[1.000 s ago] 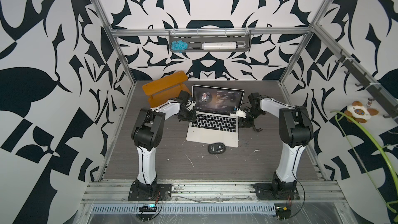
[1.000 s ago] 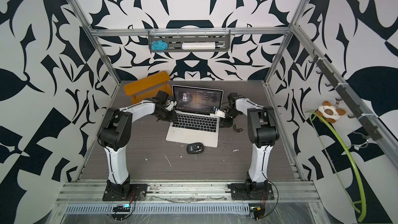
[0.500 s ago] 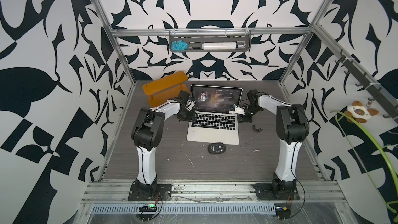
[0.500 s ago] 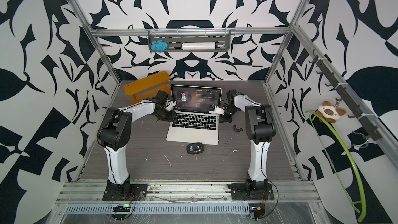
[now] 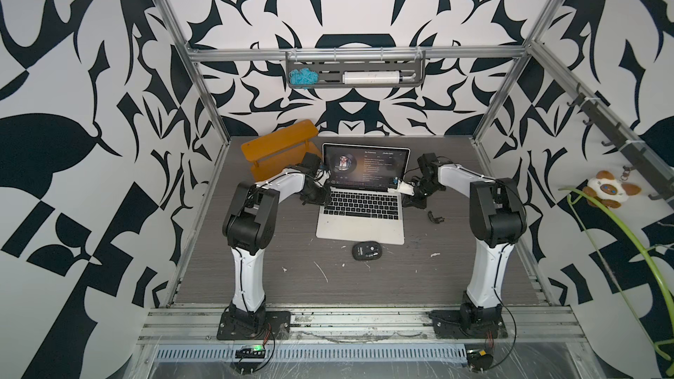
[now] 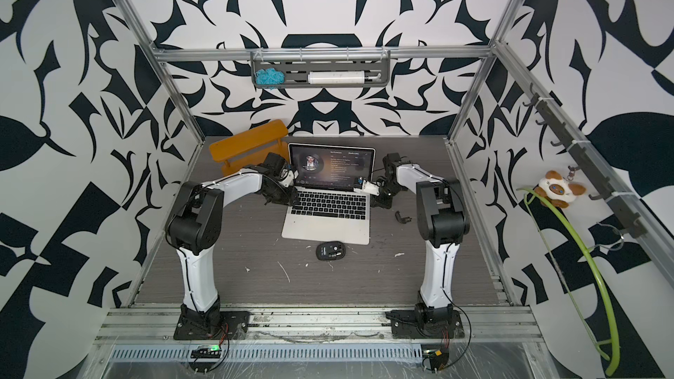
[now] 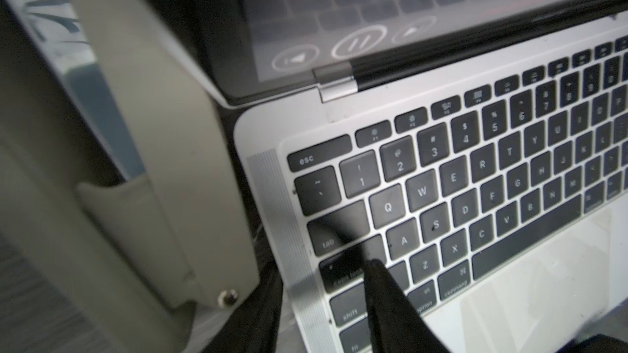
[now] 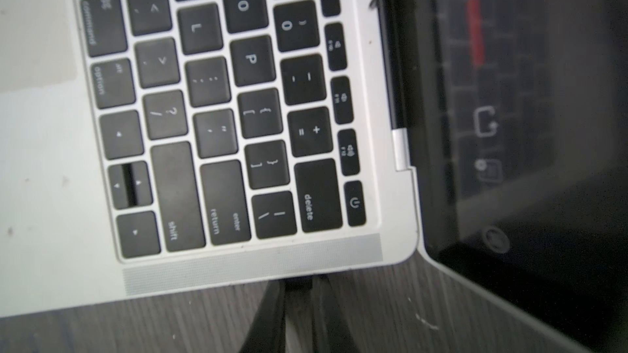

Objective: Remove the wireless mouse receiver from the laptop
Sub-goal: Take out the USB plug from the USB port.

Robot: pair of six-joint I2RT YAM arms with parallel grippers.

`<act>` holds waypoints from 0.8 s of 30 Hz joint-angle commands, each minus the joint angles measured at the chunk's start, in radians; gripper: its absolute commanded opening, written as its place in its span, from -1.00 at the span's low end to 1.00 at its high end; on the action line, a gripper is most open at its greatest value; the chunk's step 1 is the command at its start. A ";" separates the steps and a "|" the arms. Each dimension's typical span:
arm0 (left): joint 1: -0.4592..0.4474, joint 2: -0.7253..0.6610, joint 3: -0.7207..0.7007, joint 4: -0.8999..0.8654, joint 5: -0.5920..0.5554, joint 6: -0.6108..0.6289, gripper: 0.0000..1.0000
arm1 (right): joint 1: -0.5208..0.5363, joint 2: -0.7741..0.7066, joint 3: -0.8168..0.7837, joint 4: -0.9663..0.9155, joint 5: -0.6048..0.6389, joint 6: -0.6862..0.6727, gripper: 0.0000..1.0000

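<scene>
The laptop [image 5: 361,227] is cased in smooth matt silver metal; the bench [image 5: 401,278] is surfaced in matt, scuffed grey wood grain.

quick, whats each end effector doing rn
left end effector: open, straddling the laptop edge, one finger on the keyboard
right end effector: closed on the small black receiver in the laptop's side

Bold black-and-white patterned walls [image 5: 91,103] enclose a grey wood-grain bench [image 5: 364,286] framed by aluminium rails [image 5: 255,55], with a grey rack [image 5: 321,80] hung at the back.
</scene>
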 commanded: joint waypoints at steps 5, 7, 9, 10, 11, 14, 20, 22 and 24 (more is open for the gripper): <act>-0.009 0.123 -0.019 -0.050 0.022 0.012 -0.10 | 0.070 0.010 -0.073 0.016 -0.070 0.030 -1.00; -0.009 0.147 -0.019 -0.050 0.022 0.012 -0.10 | 0.064 -0.001 -0.085 0.027 -0.052 0.035 -1.00; -0.009 0.177 -0.019 -0.050 0.022 0.012 -0.10 | 0.056 -0.010 -0.086 0.031 -0.031 0.041 -1.00; -0.009 0.190 -0.019 -0.050 0.022 0.012 -0.10 | 0.050 -0.015 -0.088 0.029 -0.027 0.042 -1.00; -0.009 0.205 -0.019 -0.050 0.022 0.012 -0.10 | 0.043 -0.023 -0.089 0.029 -0.022 0.043 -1.00; -0.009 0.233 -0.019 -0.050 0.022 0.012 -0.10 | 0.024 -0.032 -0.086 0.023 -0.005 0.045 -1.00; -0.009 0.258 -0.019 -0.050 0.022 0.012 -0.10 | -0.010 -0.038 -0.099 0.018 0.039 0.038 -1.00; -0.009 0.260 -0.019 -0.050 0.022 0.012 -0.10 | -0.019 -0.043 -0.104 0.019 0.041 0.040 -1.00; -0.009 0.263 -0.019 -0.050 0.022 0.012 -0.10 | -0.026 -0.047 -0.112 0.018 0.049 0.042 -1.00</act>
